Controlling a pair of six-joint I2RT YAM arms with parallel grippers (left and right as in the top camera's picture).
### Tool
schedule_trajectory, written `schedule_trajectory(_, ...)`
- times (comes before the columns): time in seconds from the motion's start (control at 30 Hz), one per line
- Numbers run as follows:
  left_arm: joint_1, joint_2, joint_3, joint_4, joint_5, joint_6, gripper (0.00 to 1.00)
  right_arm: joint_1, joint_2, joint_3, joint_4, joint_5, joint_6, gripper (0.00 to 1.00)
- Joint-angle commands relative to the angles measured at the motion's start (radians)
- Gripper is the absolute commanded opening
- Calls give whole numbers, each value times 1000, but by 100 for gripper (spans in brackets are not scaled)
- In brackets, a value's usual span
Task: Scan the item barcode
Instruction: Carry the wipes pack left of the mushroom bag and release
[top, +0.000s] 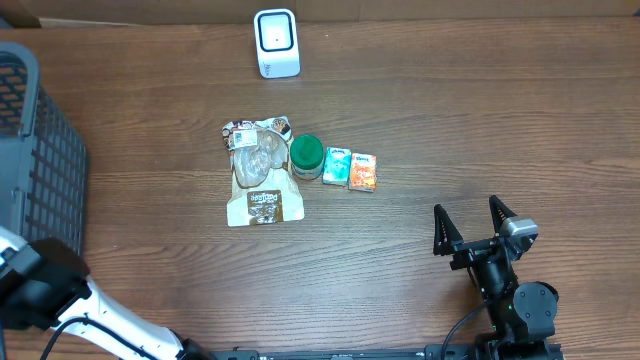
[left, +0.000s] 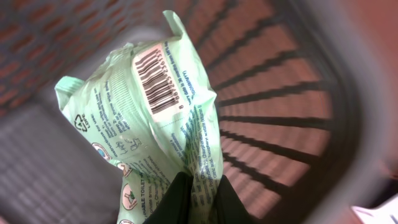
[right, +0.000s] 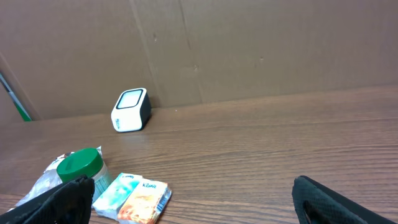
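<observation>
From above, the white scanner (top: 276, 43) stands at the top middle of the frame, its window turned up toward the camera. The left arm (top: 45, 285) fills the lower left corner, just beside the grey basket (top: 40, 150) on the left edge; its claw and whatever it carries are out of sight here. The right claw (top: 466, 208) sits at the lower right, spread wide with nothing in it, well apart from the scanner. A brown pouch (top: 262, 195), a green-lidded jar (top: 306, 155) and two small packs (top: 350, 170) lie together at the middle of the table (top: 450, 120).

From the left wrist, the left claw (left: 198, 186) at the bottom middle is pressed together on one end of a pale green packet (left: 149, 124), which hangs above the basket, whose bars fill the right of the frame. The packet's long axis runs from the claw up toward the upper left. The barcode (left: 160, 78) sits near the far end, facing this camera, its strip lying along that same axis.

As I see it, the coming move hangs on this: the scanner lies up and to the right of the left arm in the overhead frame, well apart, and the printed face has to be turned to its window.

From the right wrist, the scanner stands in the upper left, and the spread fingers show in the two bottom corners, nothing held between them
</observation>
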Motion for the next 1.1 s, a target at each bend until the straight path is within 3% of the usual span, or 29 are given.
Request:
schedule_trajectory(0.0,-51,-51,167,-30,48,5,4,-2,-11,-10,5,-5,4,100)
schedule_trajectory(0.27,-186,-170,336,-80,87,30,4,-2,-11,-10,5,-5,4,100)
schedule_trajectory(0.53,-457,-223,332,-161,26,117,4,-2,-11,-10,5,-5,4,100)
schedule_trajectory(0.83,-815,-221,130,-161,-137,158,4,-2,-11,-10,5,-5,4,100)
schedule_trajectory(1.07,-970,-221,-177,-161,-328,30,4,-2,-11,-10,5,-5,4,100)
